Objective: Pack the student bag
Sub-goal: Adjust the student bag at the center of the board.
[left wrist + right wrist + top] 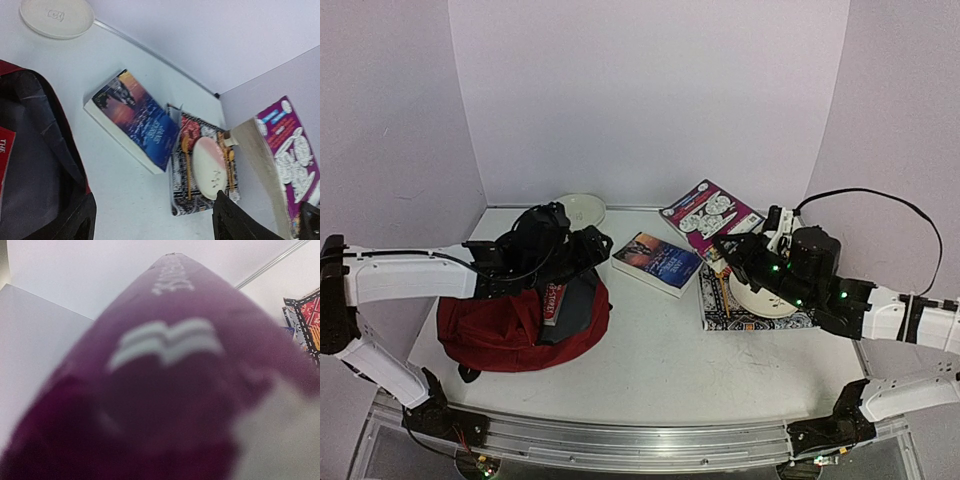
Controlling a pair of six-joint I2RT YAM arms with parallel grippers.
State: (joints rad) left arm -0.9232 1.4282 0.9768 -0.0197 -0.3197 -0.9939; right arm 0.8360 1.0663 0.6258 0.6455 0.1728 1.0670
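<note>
Leftmost, the bag (490, 335) lay open on the table (660, 360), left of the blue book (657, 262), with a red book (553, 300) in its mouth. Just left of the blue book too, the left gripper (156, 222) hung over the bag's rim, jaws wide and holding nothing. Right of the blue book, the right gripper (735, 248) clamped a purple book (710, 213) in narrow jaws, tilted up off the table.

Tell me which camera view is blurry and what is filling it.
Right wrist view: badly out of focus; the purple book, close to the lens, fills it. Left wrist view: fairly sharp on the blue book. Top external view: even, soft light, no harsh glare.
</note>
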